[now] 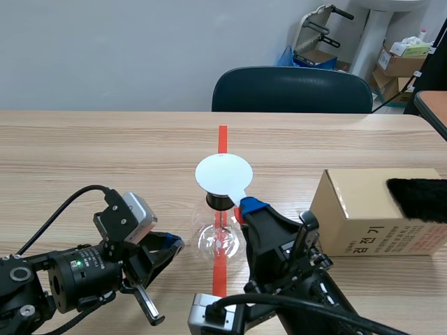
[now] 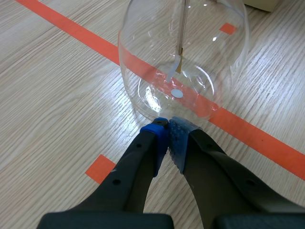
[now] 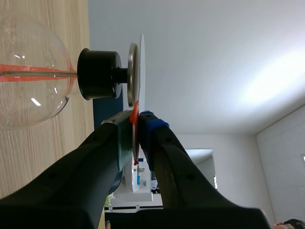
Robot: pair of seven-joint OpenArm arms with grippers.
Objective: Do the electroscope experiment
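So the glass flask [image 1: 218, 241] sits mid-table on the red tape line, and the right gripper [image 3: 136, 119] is clamped on the handle of the white disc [image 1: 223, 174], holding it right at the metal plate [image 3: 132, 71] on top of the black stopper [image 3: 97, 74]. The left gripper [image 2: 168, 126] has its fingers pinched together on nothing, with the tips right at the flask's base; I can't tell if they touch. My worry is that round glass on bare wood looks easy to shove. If the disc comes in crooked or pushes sideways on the plate, the flask could tip or roll, and a nudge from the left tips would do the same. The handle is also thin, so it might twist in that grip. The cardboard box [image 1: 363, 209] with the fuzzy black cloth [image 1: 419, 199] is close by on the right, easy to clip on a swing back.
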